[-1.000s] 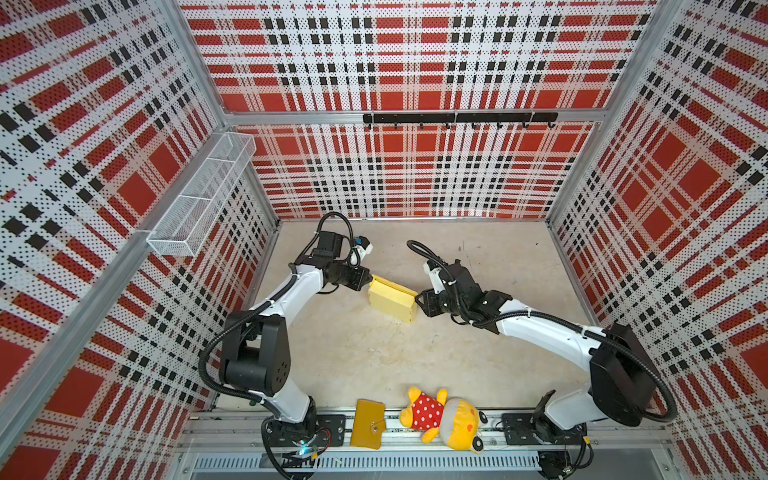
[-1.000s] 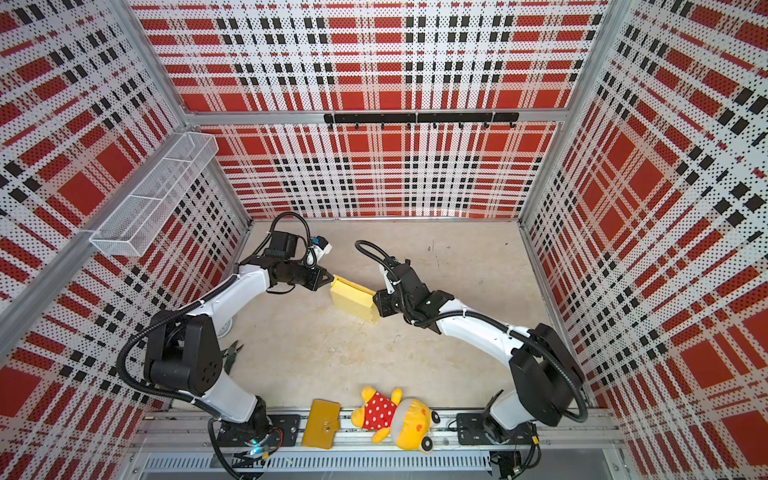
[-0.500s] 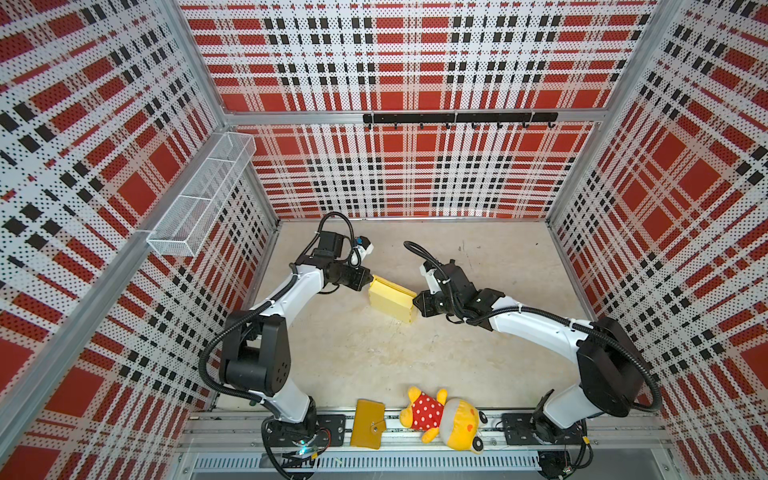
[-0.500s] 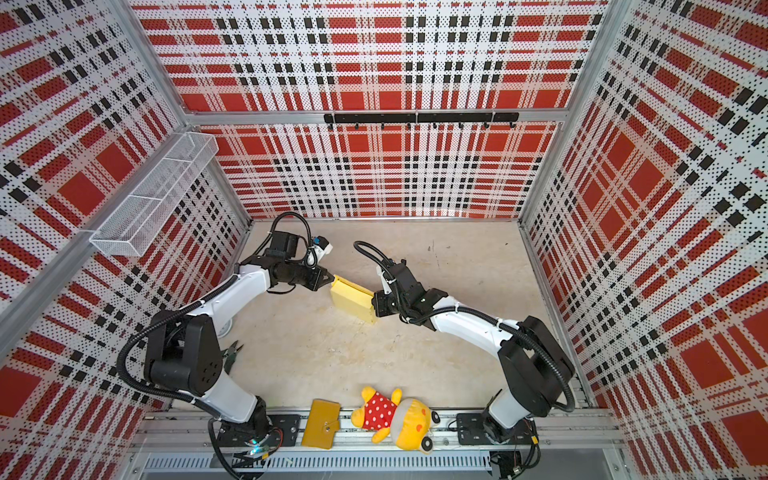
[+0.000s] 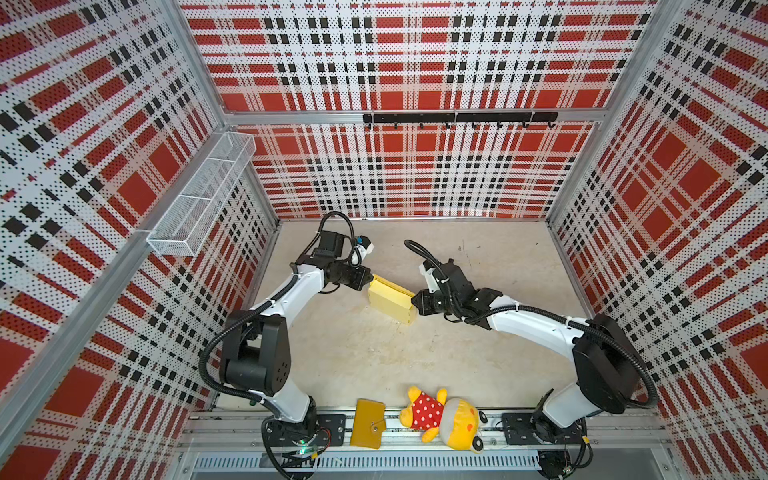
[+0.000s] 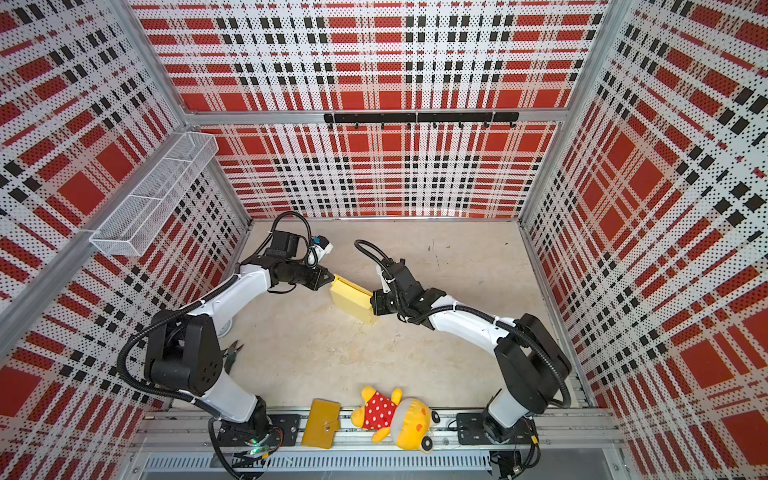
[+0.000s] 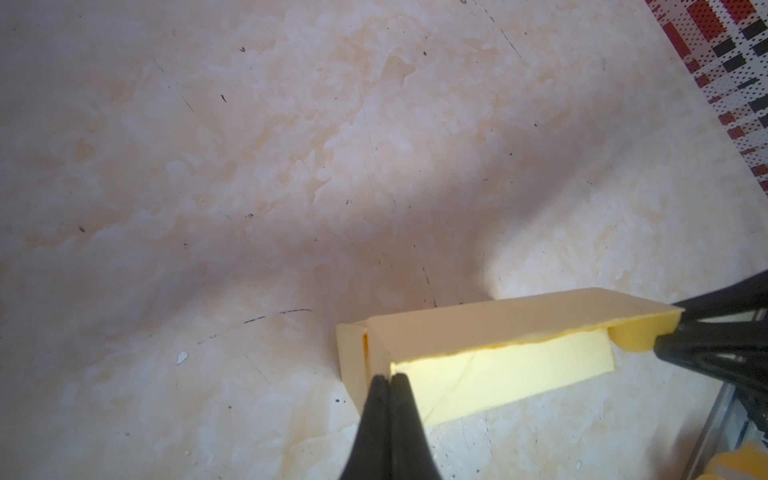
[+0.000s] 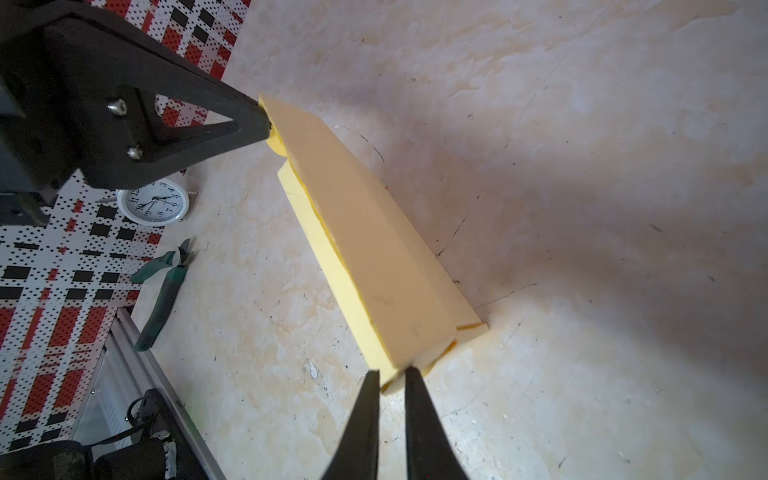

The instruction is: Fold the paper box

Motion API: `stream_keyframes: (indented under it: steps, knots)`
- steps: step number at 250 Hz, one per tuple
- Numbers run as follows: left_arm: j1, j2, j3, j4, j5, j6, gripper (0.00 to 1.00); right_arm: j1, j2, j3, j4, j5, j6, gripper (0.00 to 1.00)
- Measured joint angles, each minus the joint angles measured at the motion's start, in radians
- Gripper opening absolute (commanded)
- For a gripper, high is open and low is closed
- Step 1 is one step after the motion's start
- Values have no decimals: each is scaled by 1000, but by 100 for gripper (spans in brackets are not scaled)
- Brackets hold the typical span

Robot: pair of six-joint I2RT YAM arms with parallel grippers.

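Assembly appears nearly complete: the paper box [image 5: 390, 300] rests near the centre of the desk [image 5: 457, 365], walls formed, lid [image 8: 365, 232] raised ajar. Jaws of the left gripper [image 7: 388, 376] pinch one free lid corner; jaws of the right gripper [image 8: 392, 374] are closing on the opposite corner. Remaining, likely: press lid down, tuck its flap.

The tabletop [image 5: 478, 332] is a pale, marbled beige slab with dark scuffs and scratches. The yellow box [image 5: 390, 299] sits near its middle, a small white scrap [image 7: 181, 356] near it. Green-handled pliers [image 8: 164, 286] lie by the left wall, a white clock [image 8: 152, 202] close to them.
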Motion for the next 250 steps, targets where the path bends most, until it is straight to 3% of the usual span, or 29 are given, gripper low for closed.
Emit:
stream_keyframes:
  steps: [250]
  knots:
    - [-2,1,-11,37,-27,-19,0,-5,27,3,52,69,65,5]
